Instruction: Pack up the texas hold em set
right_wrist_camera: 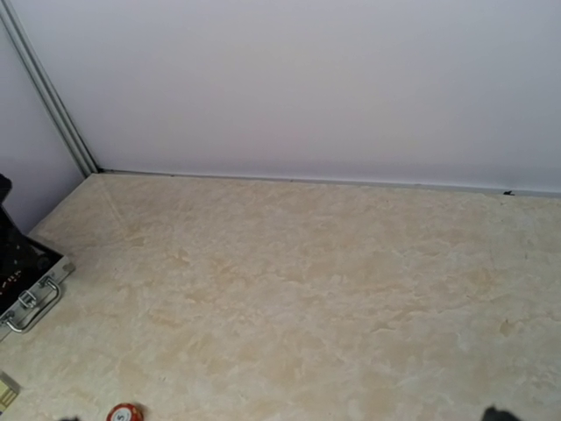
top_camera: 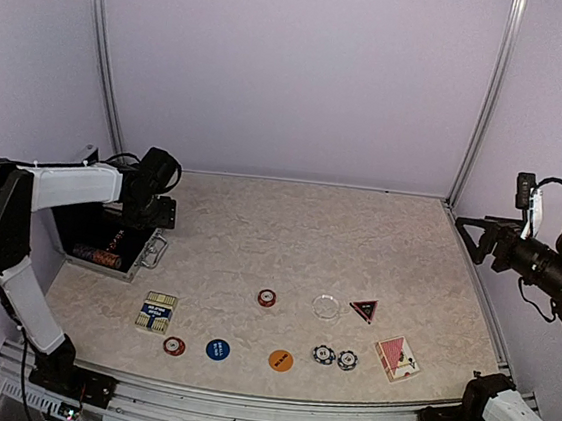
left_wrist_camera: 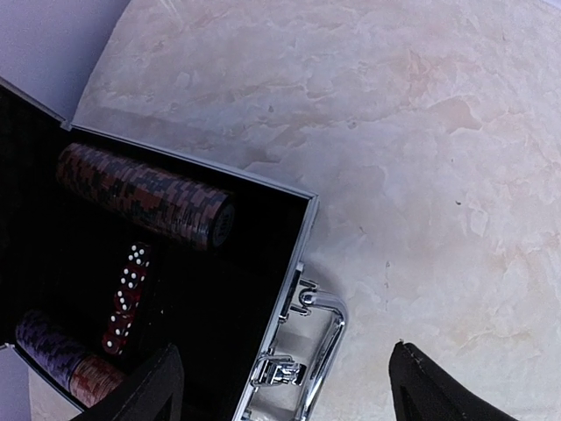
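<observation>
- Silver aluminium briefcase (left_wrist_camera: 294, 263) sits open at the desk's (top_camera: 289, 231) left edge, chip stacks (left_wrist_camera: 145, 193) and dice (left_wrist_camera: 127, 294) already inside.
- Left hand (top_camera: 152, 212) hovers over its front rim, fingers spread, holding nothing.
- Blue card deck (top_camera: 157, 311) lies just nearside of the case, long axis roughly near-to-far, I think; left arm's closest.
- Right hand (top_camera: 471, 239) hangs released, high right, nearer the pink deck (top_camera: 397, 357).
</observation>
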You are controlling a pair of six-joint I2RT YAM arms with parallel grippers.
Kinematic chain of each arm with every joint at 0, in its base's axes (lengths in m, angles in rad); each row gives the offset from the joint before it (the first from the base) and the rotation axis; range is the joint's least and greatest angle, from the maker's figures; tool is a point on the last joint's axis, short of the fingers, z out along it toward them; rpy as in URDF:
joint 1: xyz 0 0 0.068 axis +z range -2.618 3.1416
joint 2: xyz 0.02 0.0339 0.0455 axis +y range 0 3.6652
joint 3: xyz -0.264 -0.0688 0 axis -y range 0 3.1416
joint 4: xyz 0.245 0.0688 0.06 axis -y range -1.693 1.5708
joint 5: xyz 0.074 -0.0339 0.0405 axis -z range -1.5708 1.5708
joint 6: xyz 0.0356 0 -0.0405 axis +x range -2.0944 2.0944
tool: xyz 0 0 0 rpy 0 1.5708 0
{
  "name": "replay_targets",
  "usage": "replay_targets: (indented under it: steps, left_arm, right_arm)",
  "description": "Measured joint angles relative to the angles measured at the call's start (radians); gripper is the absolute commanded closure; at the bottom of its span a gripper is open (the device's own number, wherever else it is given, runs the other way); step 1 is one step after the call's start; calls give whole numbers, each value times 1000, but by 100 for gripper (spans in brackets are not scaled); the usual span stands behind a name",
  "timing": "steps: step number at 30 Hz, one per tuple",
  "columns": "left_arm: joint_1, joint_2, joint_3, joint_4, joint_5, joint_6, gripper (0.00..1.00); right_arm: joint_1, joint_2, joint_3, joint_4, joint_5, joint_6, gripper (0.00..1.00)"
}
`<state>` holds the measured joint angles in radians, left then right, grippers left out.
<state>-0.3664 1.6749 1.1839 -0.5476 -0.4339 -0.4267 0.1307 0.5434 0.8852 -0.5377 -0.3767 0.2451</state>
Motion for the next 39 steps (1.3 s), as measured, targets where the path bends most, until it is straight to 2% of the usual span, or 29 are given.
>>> replay_targets:
  steps: [7, 13, 28, 31, 39]
  left_arm:
    - [14, 103, 53, 1, 25, -9, 27]
    - [27, 166, 109, 17, 29, -6, 42]
    - [100, 264, 149, 37, 40, -3, 44]
    - [109, 272, 149, 43, 45, -1, 52]
    - [116, 292, 151, 60, 71, 6, 57]
  right_arm:
    - [0, 1, -3, 7, -2, 0, 1]
    - [0, 0, -15, 11, -3, 0, 1]
    - [0, 1, -18, 12, -5, 1, 1]
    - [0, 2, -18, 12, -6, 3, 1]
    - [0, 2, -18, 12, -14, 8, 1]
